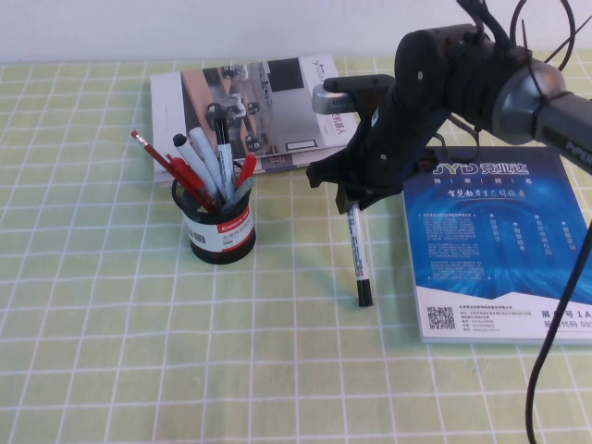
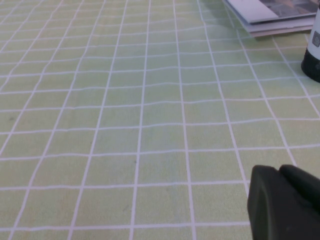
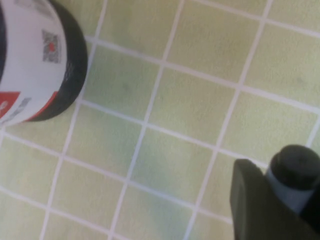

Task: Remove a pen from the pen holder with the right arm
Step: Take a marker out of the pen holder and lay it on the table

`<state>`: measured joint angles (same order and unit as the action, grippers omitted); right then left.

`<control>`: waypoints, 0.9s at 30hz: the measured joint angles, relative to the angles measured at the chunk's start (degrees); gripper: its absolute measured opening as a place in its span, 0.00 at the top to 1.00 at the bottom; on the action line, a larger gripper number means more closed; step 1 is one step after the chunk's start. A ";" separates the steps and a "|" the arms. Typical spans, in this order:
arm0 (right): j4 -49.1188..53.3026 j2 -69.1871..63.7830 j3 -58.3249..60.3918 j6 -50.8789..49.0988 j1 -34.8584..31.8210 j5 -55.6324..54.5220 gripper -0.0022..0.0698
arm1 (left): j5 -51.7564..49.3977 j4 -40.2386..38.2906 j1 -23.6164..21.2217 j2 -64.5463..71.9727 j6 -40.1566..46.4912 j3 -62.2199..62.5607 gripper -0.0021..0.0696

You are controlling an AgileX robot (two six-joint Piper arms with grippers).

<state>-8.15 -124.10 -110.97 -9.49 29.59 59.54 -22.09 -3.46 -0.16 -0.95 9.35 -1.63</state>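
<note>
White pen [image 1: 357, 252] is out of the pen holder [image 1: 218, 231] at centre-left, pinched by your right gripper [image 1: 350, 199] mid-frame, tip hanging near the cloth [image 1: 277, 351]. Main job looks done to me. Left gripper [image 2: 285, 202] is parked in the lower right of its wrist view.

Item count, tabletop, by kind.
1x pen holder [image 1: 220, 233]; pens in holder [image 1: 223, 148] approx. 6, exact no. unclear (overlap); 1x pen outside holder [image 1: 356, 250]; 1x blue booklet [image 1: 499, 250]; 1x grey magazine [image 1: 250, 102].
</note>
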 joint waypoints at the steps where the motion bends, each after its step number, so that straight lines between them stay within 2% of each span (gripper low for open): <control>1: -0.07 -0.45 -0.26 -0.04 -0.16 -0.18 0.82 | 0.00 0.00 0.00 0.00 0.00 0.00 0.98; 15: -0.32 -2.33 -0.53 -0.13 -0.98 -2.91 0.82 | 0.00 0.00 0.00 0.00 0.00 0.00 0.98; 22: -0.31 -2.33 -0.53 -0.13 -0.98 -3.36 0.66 | 0.00 0.00 0.00 0.00 0.00 0.00 0.98; 27: -0.33 -2.33 -0.53 -0.13 -0.98 -3.10 0.64 | 0.00 0.00 0.00 0.00 0.00 0.00 0.98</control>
<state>-8.47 -126.43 -111.51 -9.62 28.61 56.43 -22.09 -3.46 -0.16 -0.95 9.35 -1.63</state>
